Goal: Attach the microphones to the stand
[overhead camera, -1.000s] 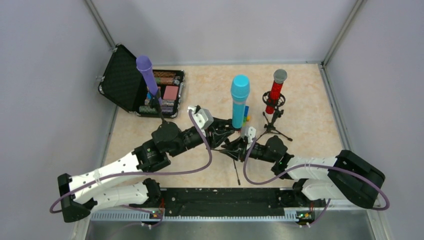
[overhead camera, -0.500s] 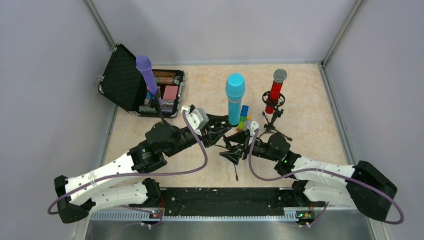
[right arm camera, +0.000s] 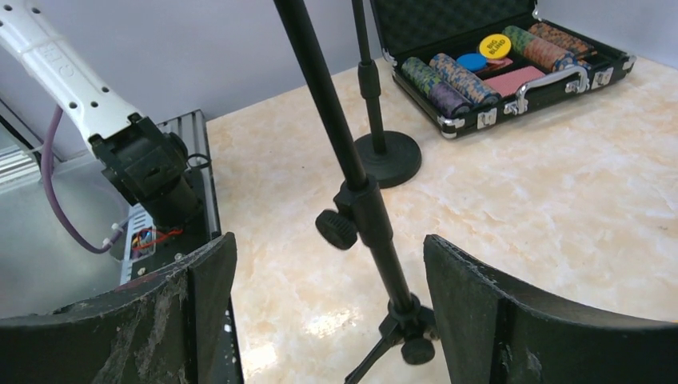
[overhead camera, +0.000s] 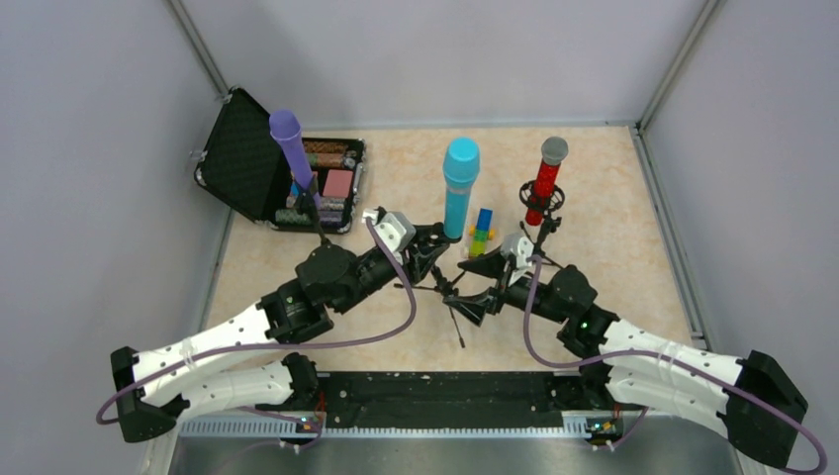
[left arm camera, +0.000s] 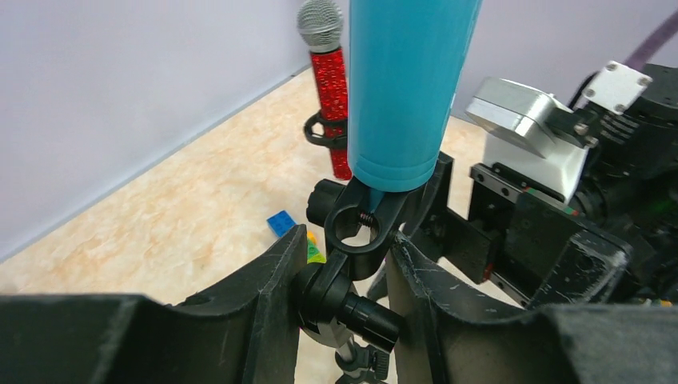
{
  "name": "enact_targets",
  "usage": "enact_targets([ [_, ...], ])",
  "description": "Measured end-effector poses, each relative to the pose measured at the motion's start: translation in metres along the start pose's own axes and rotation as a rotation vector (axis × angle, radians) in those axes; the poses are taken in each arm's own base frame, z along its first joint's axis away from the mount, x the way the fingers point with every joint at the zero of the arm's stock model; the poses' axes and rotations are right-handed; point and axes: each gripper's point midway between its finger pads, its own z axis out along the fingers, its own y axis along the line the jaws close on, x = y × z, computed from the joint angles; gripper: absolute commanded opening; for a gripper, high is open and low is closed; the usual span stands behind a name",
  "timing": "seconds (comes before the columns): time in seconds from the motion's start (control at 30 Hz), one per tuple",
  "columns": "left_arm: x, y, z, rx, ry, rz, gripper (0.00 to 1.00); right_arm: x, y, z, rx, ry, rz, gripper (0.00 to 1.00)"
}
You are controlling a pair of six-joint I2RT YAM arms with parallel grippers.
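Found the cyan-blue microphone upright in the clip of the middle stand, near the centre of the tabletop; found the purple microphone upright toward the far-left corner, beside the case, and the red microphone on a tripod toward the far-right corner; noted the left gripper with jaws clenched on the clip's joint, just under the cyan-blue body; noted the right gripper with jaws released, wide apart either side of the stand's pole, touching nothing. Judged the microphones light, stiff and smooth-skinned, prone to slip, top-heavy once clipped; judged mid-barrel the safest hold; judged the thin stand apt to tip, so better steadied at pole or joint than at the head.
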Motion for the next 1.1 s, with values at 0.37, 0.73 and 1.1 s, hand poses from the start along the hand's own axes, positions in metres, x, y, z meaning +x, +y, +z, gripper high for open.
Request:
enact_targets([
  [0.37, 0.014, 0.039, 0.008, -0.220, 0.033, 0.033, 0.00, 0.012, -0.003, -0.002, 0.020, 0.048, 0.020, 0.85],
  [0.73, 0.035, 0.093, 0.032, -0.394, 0.134, 0.075, 0.00, 0.016, -0.005, -0.003, 0.030, 0.063, 0.030, 0.85],
  [1.1, 0.046, 0.127, 0.059, -0.407, 0.166, 0.039, 0.00, 0.021, -0.007, -0.004, 0.044, 0.079, 0.036, 0.85],
])
